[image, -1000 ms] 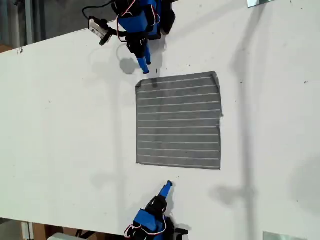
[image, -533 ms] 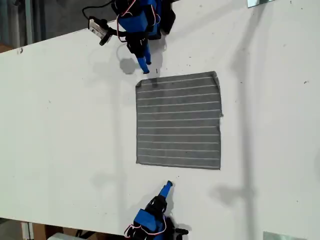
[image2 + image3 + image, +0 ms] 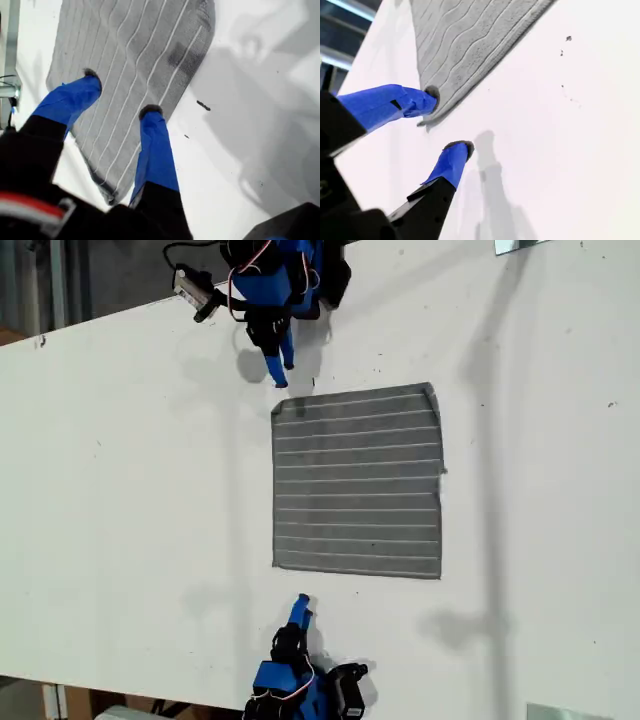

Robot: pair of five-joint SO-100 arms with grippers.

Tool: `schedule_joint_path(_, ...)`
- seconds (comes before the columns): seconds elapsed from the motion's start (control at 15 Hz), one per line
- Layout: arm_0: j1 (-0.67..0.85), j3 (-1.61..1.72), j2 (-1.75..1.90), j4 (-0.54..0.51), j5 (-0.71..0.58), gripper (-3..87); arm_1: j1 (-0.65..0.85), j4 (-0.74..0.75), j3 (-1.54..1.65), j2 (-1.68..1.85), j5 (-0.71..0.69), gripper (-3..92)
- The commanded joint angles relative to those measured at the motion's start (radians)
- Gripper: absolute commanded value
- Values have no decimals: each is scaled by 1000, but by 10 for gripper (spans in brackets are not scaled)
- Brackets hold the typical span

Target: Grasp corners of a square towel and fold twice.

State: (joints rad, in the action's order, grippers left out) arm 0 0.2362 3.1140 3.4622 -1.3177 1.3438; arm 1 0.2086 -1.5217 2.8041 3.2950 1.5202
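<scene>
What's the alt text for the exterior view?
A square grey towel with thin white stripes lies flat and unfolded on a white table. One blue-fingered arm reaches in from the view's top edge toward the towel's upper left corner, and another from the bottom edge toward its lower left corner. Neither touches the cloth.

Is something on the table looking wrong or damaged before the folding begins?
Nothing serious. The towel lies flat and unfolded on the table. Only its corners at the exterior view's upper left and upper right look slightly turned over. Small dark specks mark the table beside it.
</scene>
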Motion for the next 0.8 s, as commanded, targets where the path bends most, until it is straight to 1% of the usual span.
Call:
schedule_joint_path(0.0, -91, 5, 3, 11, 78, 172, -31, -25, -25, 0, -21, 213)
schedule_joint_path(0.07, -147, 5, 3, 11, 118, 172, -21, -21, -20, 0, -15, 212)
schedule_joint_path(0.13, -161, 5, 3, 11, 253, 172, -26, 21, 21, 0, 3, 213)
schedule_joint_path(0.2, -178, -5, 3, -6, 311, 172, -71, 72, 57, 0, 61, 182)
schedule_joint_path(0.27, -172, -11, 3, -14, 284, 172, -114, 120, 77, 0, 67, 52)
schedule_joint_path(0.33, -152, -9, 3, -14, 299, 134, -152, 144, 74, 0, 64, 51)
schedule_joint_path(0.4, -173, 5, 3, 12, 311, 100, -167, 167, 60, 0, 2, 97)
schedule_joint_path(0.47, -202, 5, 3, 12, 354, 46, -161, 152, 49, 0, -37, 66)
schedule_joint_path(0.53, -198, 5, 3, 12, 365, 47, -144, 110, 46, 0, 0, 13)
schedule_joint_path(0.6, -224, 6, 2, 14, 407, 47, -161, 120, 43, 0, -5, 35)
schedule_joint_path(0.67, -245, 6, 3, 14, 426, 86, -186, 147, 43, 0, -8, 113)
schedule_joint_path(0.73, -247, 6, 3, 14, 408, 137, -207, 201, 48, 0, -29, 129)
